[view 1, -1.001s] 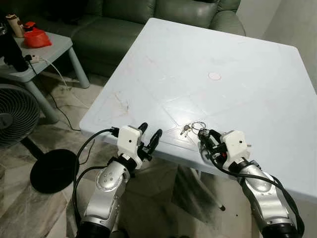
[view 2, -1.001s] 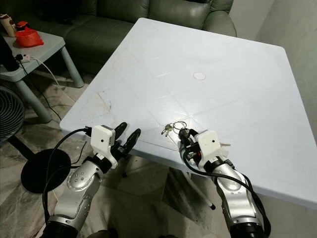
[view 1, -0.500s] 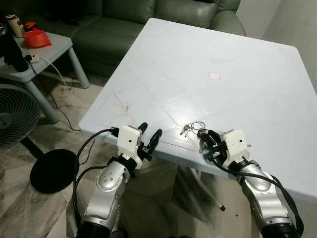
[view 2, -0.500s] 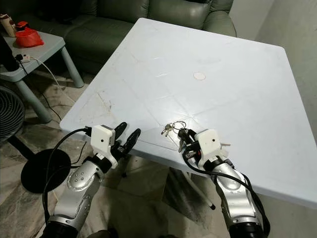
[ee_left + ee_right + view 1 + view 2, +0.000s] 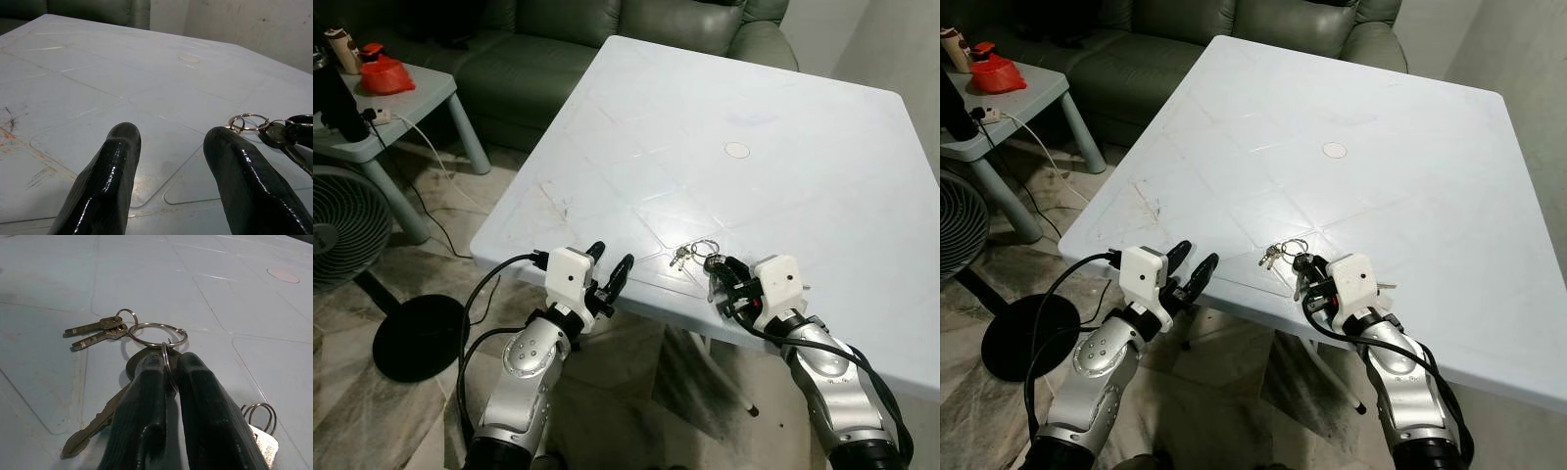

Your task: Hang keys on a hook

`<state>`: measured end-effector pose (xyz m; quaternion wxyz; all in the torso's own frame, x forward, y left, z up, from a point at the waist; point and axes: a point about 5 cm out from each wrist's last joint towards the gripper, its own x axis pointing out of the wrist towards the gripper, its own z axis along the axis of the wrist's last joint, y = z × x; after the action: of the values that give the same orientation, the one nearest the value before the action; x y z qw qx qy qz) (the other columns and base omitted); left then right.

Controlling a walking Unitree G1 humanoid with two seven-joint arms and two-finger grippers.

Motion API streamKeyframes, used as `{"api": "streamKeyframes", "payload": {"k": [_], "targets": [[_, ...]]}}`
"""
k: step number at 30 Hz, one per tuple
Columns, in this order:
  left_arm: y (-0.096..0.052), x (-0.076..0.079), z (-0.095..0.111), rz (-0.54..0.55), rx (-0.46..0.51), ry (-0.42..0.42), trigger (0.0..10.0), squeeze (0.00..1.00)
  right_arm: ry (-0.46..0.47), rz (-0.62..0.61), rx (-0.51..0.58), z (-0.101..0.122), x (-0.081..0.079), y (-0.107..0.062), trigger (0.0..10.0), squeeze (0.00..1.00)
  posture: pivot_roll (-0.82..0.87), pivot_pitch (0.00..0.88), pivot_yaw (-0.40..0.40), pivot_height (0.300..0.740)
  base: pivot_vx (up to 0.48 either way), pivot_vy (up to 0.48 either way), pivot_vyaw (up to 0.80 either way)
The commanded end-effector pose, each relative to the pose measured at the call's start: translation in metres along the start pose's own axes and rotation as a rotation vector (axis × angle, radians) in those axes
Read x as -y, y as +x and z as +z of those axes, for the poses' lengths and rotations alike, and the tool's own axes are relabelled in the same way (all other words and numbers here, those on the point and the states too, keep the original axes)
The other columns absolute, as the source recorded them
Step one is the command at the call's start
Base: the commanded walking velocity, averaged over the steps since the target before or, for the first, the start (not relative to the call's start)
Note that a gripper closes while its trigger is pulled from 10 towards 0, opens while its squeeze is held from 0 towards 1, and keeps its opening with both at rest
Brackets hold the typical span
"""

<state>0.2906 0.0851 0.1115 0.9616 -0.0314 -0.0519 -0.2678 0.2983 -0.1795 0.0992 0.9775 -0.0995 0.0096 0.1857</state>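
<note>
A bunch of keys [image 5: 688, 254] on metal rings lies on the pale blue table [image 5: 754, 108], close to its front edge. My right gripper [image 5: 715, 266] is over that edge, shut on one ring [image 5: 166, 363]. Two small keys [image 5: 98, 331] lie flat on the table beyond the fingers. A larger key [image 5: 93, 431] trails under the fingers. My left gripper [image 5: 610, 266] is at the table's front edge, left of the keys. It is open, its fingers [image 5: 115, 166] holding nothing, and the ring [image 5: 247, 122] shows past them.
A round mark [image 5: 737, 150] sits mid-table. A green sofa [image 5: 607, 29] stands behind the table. At the left are a small side table [image 5: 406, 93] with a red object [image 5: 385, 73], a cable and a floor fan [image 5: 342, 230].
The right gripper has stayed in place with the ring in its grip, and one key still trails under its fingers. The left arm has not moved.
</note>
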Motion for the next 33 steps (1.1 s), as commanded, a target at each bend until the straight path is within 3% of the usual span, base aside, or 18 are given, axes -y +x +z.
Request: {"api": "streamKeyframes", "payload": {"k": [1,12,17,21,23,24,26,30,33], "targets": [[0.001,0.002,0.002,-0.001,0.009,0.004,10.0,0.0,-0.013,-0.026,0.009,0.003,0.004,-0.001,0.0,0.0,0.01,0.146,-0.048,0.74,0.0,0.0,0.0],[0.003,-0.001,0.005,0.009,0.014,0.006,10.0,0.0,0.011,-0.045,0.027,0.005,0.005,0.0,0.0,0.0,0.01,0.15,-0.047,0.74,0.0,0.0,0.0],[0.005,-0.005,0.008,0.024,0.027,0.001,10.0,0.0,0.109,-0.074,0.093,0.015,0.008,0.002,0.0,0.0,0.01,0.145,-0.045,0.74,0.0,0.0,0.0],[0.01,-0.014,0.015,0.047,0.049,0.007,10.0,0.0,0.264,-0.114,0.188,0.03,0.013,0.005,0.0,0.0,0.01,0.138,-0.037,0.74,0.0,0.0,0.0],[0.011,-0.015,0.016,0.051,0.052,0.008,10.0,0.0,0.282,-0.122,0.204,0.033,0.014,0.005,0.0,0.0,0.01,0.136,-0.038,0.74,0.0,0.0,0.0],[0.013,-0.021,0.02,0.066,0.064,0.006,10.0,0.0,0.399,-0.148,0.258,0.041,0.02,0.006,0.0,0.0,0.01,0.134,-0.037,0.74,0.0,0.0,0.0],[0.015,-0.025,0.023,0.074,0.072,0.006,10.0,0.0,0.453,-0.148,0.277,0.045,0.024,0.007,0.0,0.0,0.01,0.132,-0.035,0.74,0.0,0.0,0.0],[0.016,-0.031,0.027,0.088,0.08,0.012,10.0,0.0,0.335,-0.115,0.269,0.049,0.025,0.007,0.0,0.0,0.01,0.126,-0.033,0.74,0.0,0.0,0.0],[0.016,-0.031,0.027,0.089,0.08,0.012,10.0,0.0,0.325,-0.109,0.268,0.049,0.025,0.007,0.0,0.0,0.01,0.125,-0.033,0.74,0.0,0.0,0.0]]}}
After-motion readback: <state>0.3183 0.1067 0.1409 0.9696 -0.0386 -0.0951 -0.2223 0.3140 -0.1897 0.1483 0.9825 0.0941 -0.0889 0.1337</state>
